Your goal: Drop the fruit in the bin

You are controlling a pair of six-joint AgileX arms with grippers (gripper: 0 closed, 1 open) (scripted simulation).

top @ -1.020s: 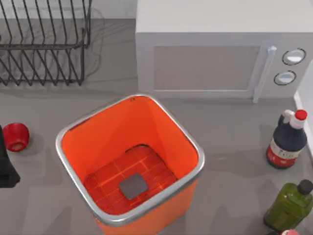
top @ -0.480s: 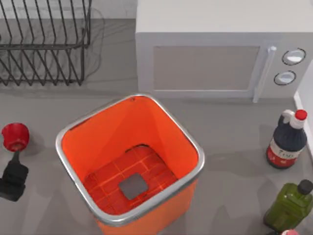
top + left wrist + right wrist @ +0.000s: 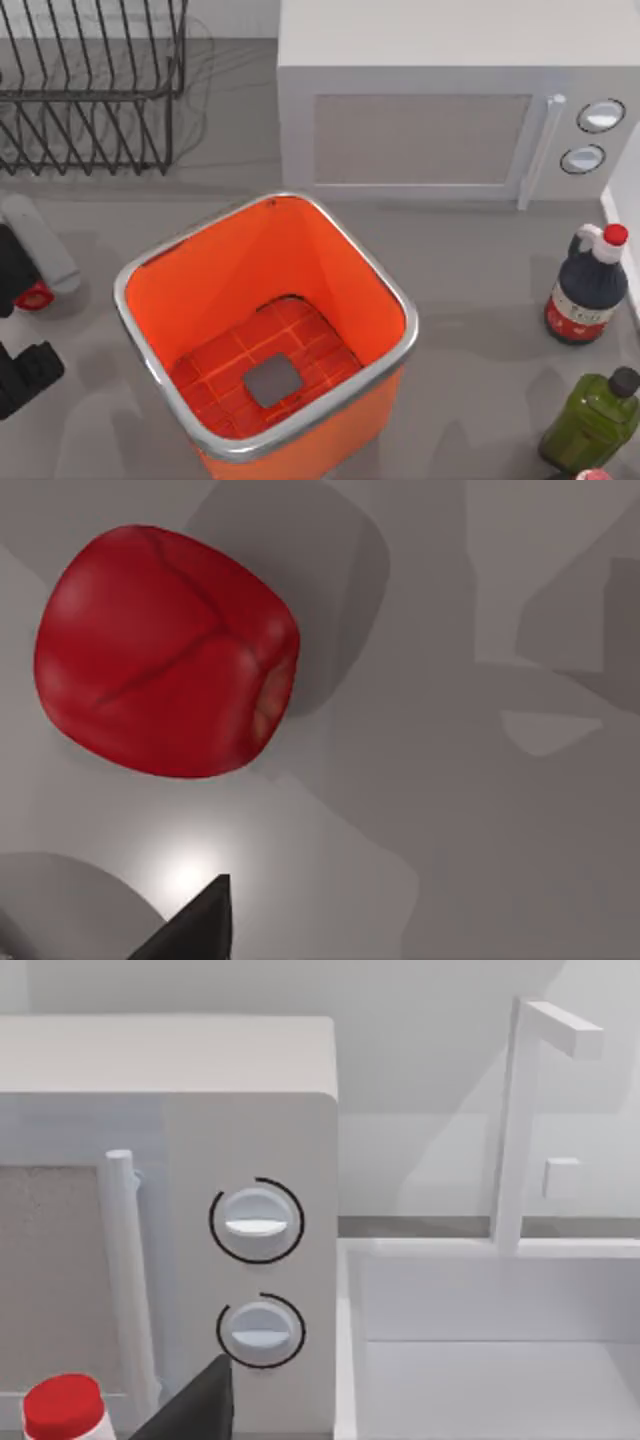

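The fruit [image 3: 165, 650], small, glossy and red, lies free on the grey table left of the bin; in the top view only a red sliver of the fruit [image 3: 35, 296] shows under my left arm. My left gripper [image 3: 15, 285] hovers right over it, open, with one dark fingertip [image 3: 195, 925] beside the fruit and not touching it. The orange bin [image 3: 150, 275] with its silver rim stands at the table's middle, holding nothing. My right gripper is parked facing the microwave, open, one fingertip [image 3: 200, 1405] in its wrist view.
A white microwave [image 3: 420, 130] stands behind the bin and a black wire dish rack [image 3: 90, 100] at the back left. A red-capped dark sauce bottle [image 3: 585, 290] and a green bottle [image 3: 595, 420] stand at the right.
My left arm has swung in from the front left edge to above the fruit, and now covers most of it in the top view. The fruit has stayed where it was.
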